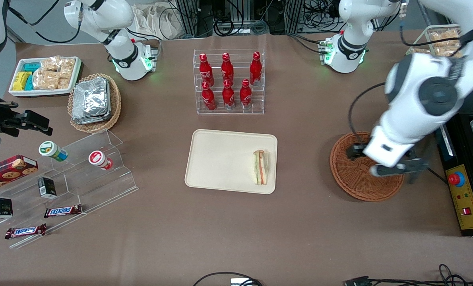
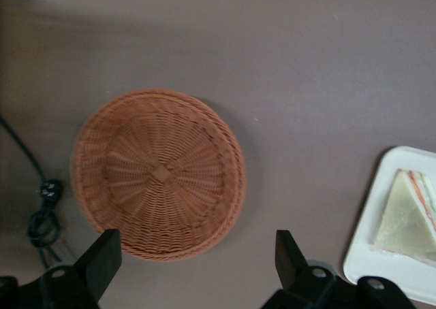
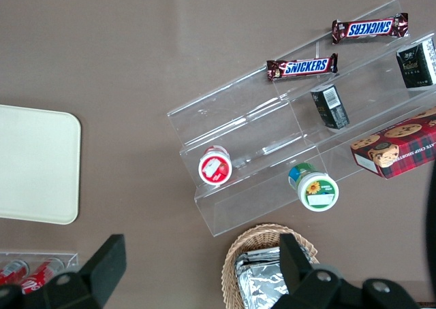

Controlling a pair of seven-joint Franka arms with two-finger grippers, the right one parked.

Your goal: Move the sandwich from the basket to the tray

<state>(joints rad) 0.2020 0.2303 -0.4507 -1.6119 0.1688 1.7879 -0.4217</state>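
The sandwich [image 1: 260, 167], a pale bread wedge with orange and green layers, lies on the cream tray [image 1: 220, 159] near the tray's short edge that faces the working arm. In the left wrist view the sandwich [image 2: 405, 217] shows on a corner of the tray [image 2: 381, 261]. The reddish-brown wicker basket [image 1: 351, 174] stands beside the tray toward the working arm's end, and its inside [image 2: 158, 174] holds nothing. My gripper [image 1: 391, 169] hovers above the basket, open [image 2: 197, 254], with nothing between its fingers [image 2: 102, 254].
A clear rack of red bottles [image 1: 229, 81] stands farther from the front camera than the tray. A black and yellow control box [image 1: 459, 190] sits close beside the basket, with a black cable [image 2: 44, 207]. A clear stepped snack stand [image 1: 81, 171] lies toward the parked arm's end.
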